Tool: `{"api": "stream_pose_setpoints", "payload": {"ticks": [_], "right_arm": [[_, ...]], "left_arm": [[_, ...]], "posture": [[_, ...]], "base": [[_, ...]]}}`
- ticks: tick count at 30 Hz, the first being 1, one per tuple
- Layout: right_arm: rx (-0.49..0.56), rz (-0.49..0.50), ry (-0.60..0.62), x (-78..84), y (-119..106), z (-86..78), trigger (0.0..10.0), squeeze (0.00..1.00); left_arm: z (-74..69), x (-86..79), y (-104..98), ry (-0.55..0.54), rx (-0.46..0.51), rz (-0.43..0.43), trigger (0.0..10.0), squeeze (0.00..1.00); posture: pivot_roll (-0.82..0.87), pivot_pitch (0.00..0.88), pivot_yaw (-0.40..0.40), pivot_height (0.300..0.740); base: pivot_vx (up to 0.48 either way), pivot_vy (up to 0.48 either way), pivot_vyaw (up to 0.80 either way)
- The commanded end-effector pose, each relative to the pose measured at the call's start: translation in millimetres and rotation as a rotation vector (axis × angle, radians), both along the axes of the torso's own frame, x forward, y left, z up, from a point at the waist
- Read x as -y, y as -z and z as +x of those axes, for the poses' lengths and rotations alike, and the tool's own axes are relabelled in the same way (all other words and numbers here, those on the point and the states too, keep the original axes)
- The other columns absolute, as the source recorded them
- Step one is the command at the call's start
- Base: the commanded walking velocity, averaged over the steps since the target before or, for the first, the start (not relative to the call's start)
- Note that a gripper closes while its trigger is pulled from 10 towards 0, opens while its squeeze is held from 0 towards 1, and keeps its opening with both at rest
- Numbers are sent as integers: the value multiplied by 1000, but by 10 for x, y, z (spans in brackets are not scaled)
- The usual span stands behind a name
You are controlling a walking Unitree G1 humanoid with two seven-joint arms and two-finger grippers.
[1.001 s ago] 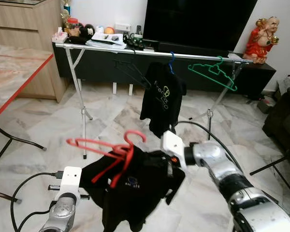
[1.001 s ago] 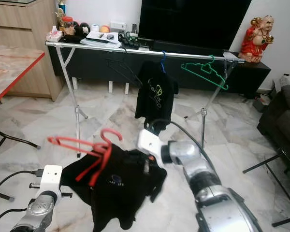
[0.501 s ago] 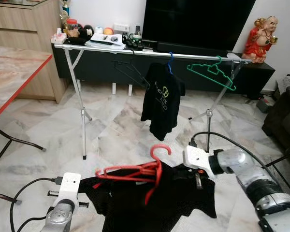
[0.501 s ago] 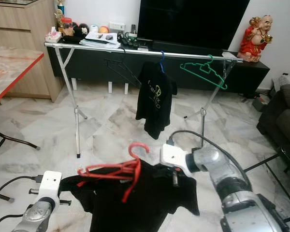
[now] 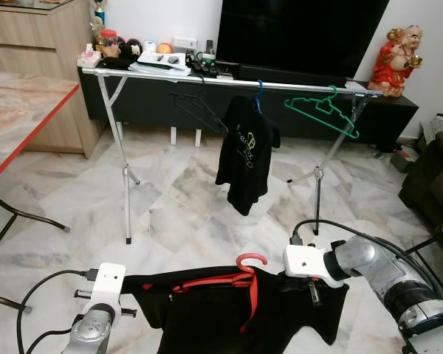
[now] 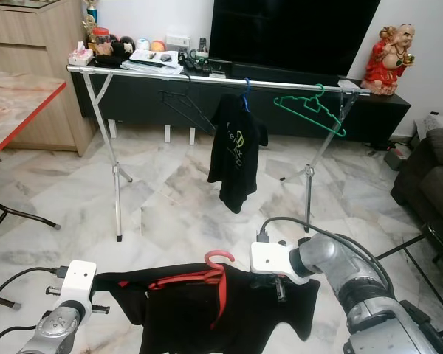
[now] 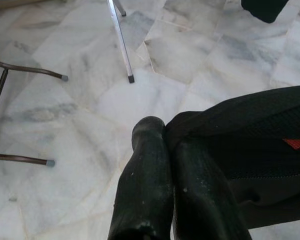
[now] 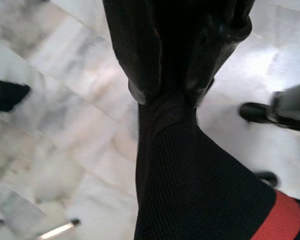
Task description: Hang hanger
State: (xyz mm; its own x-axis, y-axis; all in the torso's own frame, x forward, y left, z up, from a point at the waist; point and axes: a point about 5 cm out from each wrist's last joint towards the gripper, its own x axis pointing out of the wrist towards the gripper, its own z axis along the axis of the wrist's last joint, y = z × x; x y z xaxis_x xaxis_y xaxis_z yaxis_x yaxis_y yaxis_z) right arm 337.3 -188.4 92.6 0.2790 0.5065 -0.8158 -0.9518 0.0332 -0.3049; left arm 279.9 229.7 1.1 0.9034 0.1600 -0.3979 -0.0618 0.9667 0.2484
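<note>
Room: marble floor [image 5: 177, 199], with a metal clothes rail [image 5: 207, 80] standing across it in front of a dark TV cabinet [image 6: 369, 110].
On the rail: an empty black hanger [image 5: 199, 109], a black shirt on a blue hanger [image 5: 245, 158], and a green hanger [image 5: 321, 110] toward the rail's right end.
Red hanger: [image 5: 232, 279] well in front of the rail and low, lying nearly level inside the black shirt [image 5: 229, 313] stretched between my two arms; hook curling up.
Left pincer: [image 7: 165, 150] fingers pressed together on the shirt's left edge.
Right pincer: [image 8: 177, 90] fingers closed on a bunched fold of the shirt's right edge.
Change since a second ago: hanger and shirt sat higher and tilted steeply then; now they are lower and spread flat, my right arm [image 5: 376, 269] swung out to the right, pulling the cloth wide.
Rail and its clothes: unchanged.
</note>
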Motion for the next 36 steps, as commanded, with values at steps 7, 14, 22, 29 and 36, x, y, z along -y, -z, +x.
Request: {"api": "stream_pose_setpoints", "payload": {"ticks": [7, 14, 22, 29, 36], "right_arm": [[20, -52, 94, 236, -36, 20, 0, 0], [112, -60, 152, 230, -29, 75, 0, 0], [168, 21, 192, 148, -54, 120, 0, 0], [89, -13, 148, 168, 33, 42, 0, 0], [55, -165, 130, 290, 161, -37, 0, 0]], "left_arm": [[19, -215, -91, -45, 14, 53, 0, 0], [97, -189, -178, -29, 57, 50, 0, 0], [176, -131, -247, 5, 84, 53, 0, 0], [220, -118, -303, 16, 109, 45, 0, 0], [308, -18, -419, 111, 167, -11, 0, 0]], "posture": [[44, 0, -111, 740], [50, 0, -119, 740], [51, 0, -124, 740], [56, 0, -130, 740], [61, 0, -134, 740]], "base": [[0, 0, 0], [0, 0, 0], [0, 0, 0], [0, 0, 0], [0, 0, 0]]}}
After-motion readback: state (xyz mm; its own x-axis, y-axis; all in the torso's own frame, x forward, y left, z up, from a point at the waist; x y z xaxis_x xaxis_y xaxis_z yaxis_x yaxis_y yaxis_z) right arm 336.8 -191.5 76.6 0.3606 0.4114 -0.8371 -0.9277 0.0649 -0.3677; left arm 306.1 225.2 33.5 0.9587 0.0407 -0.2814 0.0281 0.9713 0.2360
